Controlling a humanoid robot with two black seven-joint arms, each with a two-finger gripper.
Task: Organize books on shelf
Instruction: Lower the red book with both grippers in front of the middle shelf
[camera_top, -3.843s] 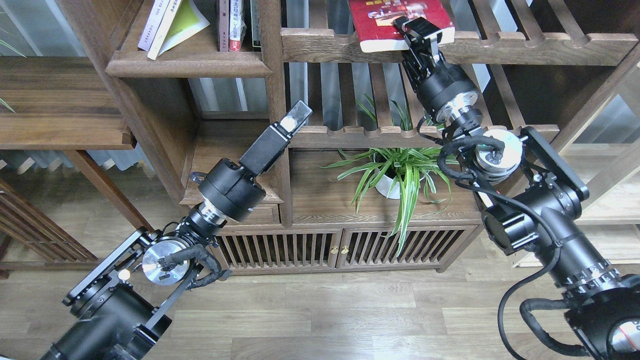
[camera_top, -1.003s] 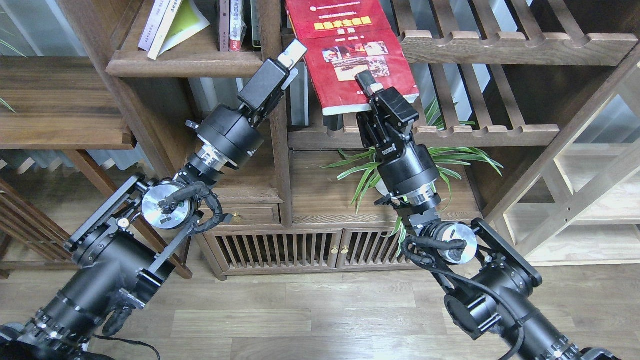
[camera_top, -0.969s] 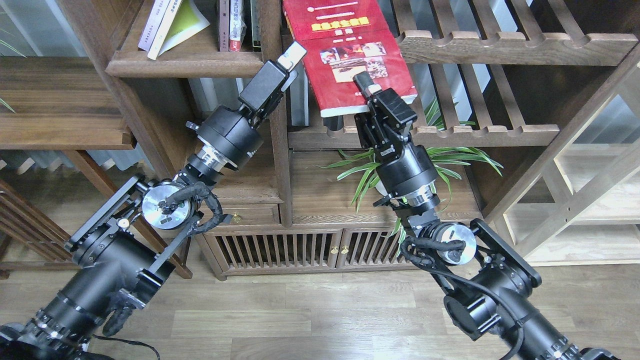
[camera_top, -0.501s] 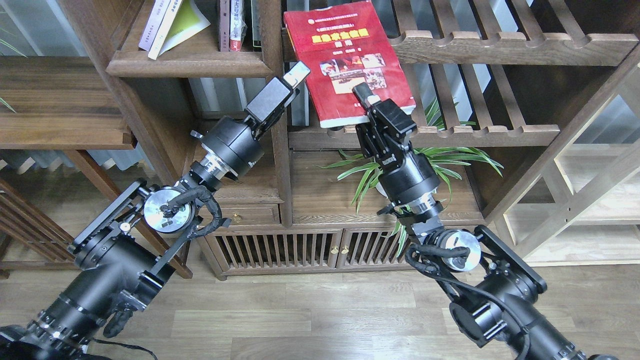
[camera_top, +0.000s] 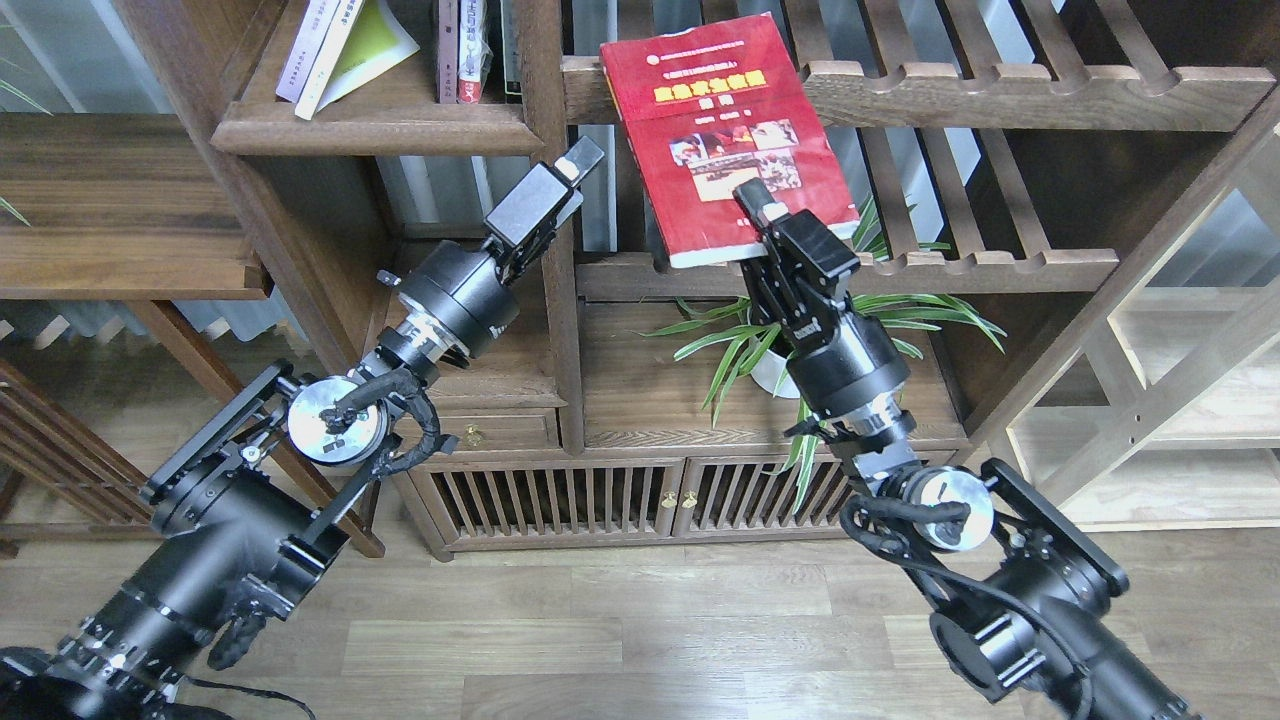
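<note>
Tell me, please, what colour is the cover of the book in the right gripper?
Red book, with yellow title and photos; head view.

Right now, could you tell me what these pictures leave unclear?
- Head view: the red book, its title print too blurred to read.
- Head view: the books on the shelf, tops cut by the frame edge.
- Head view: the left pincer, end-on, fingers indistinguishable.
- Head view: the plant pot, mostly behind the right arm.
</note>
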